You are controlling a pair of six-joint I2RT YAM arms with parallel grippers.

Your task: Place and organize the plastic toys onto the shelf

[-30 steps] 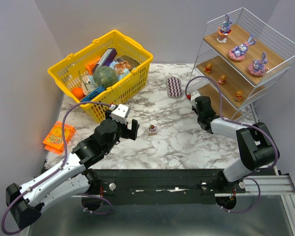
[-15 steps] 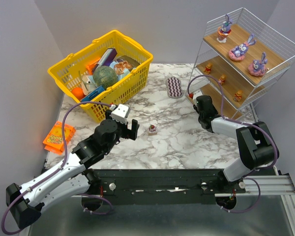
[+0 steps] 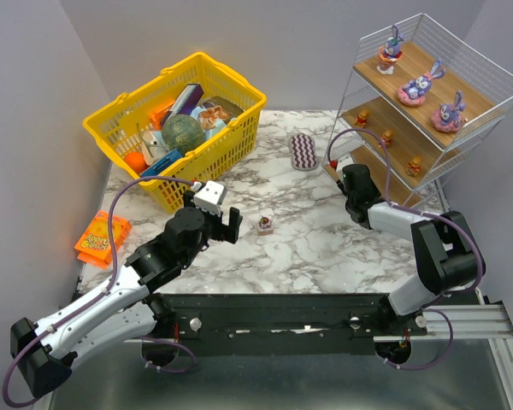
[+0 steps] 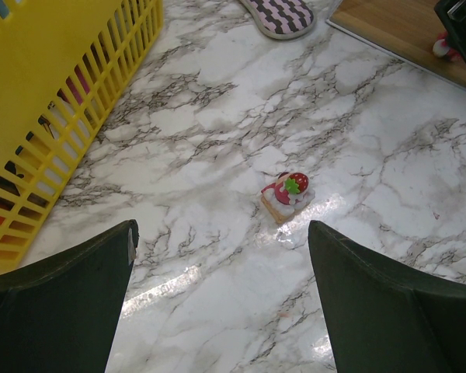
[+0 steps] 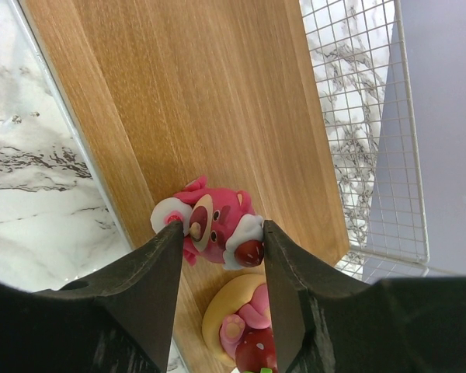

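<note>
Right hand (image 5: 220, 233) flanks the pink toy (image 5: 213, 221) on the shelf (image 5: 217, 93); whether it grips, can't tell. Probably light, slick plastic; pinch its sides; left hand (image 4: 221, 233) wide.

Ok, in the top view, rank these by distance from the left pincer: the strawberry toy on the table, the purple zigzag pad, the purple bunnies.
1. Strawberry toy: on the marble, just right of the left pincer.
2. Purple zigzag pad: farther back and to the right.
3. Purple bunnies: far right, on the top board of the shelf.
</note>
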